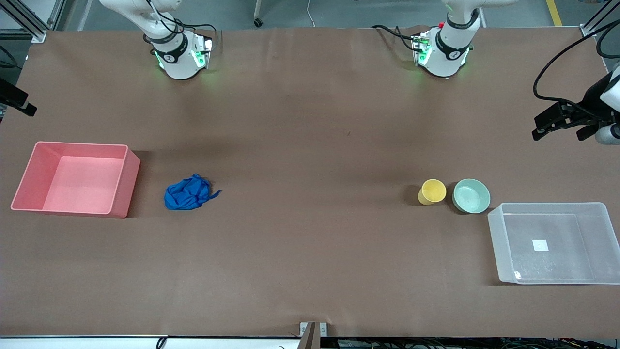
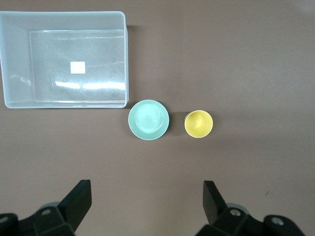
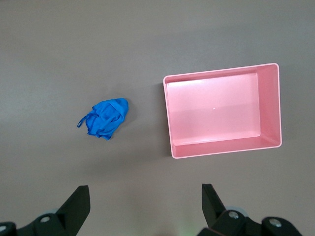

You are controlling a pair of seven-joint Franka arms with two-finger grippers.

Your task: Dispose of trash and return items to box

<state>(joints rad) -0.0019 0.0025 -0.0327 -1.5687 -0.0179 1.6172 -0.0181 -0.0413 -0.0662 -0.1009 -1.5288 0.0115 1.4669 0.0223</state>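
While both arms wait high, left gripper hangs wide open and empty over the cup and bowl; right gripper equally spread, empty, over the blue wad. Cup and bowl sit side by side, apart, bowl just beside the clear box corner at the left arm's edge. Wad lies near the pink bin at the right arm's edge. Bare table between.

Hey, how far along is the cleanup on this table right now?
Nothing looks done yet. The blue wad lies on the table beside the pink bin, which holds nothing. The yellow cup and mint bowl stand beside the clear tub, not in it. The left end effector and right end effector are open, holding nothing. Every step remains.
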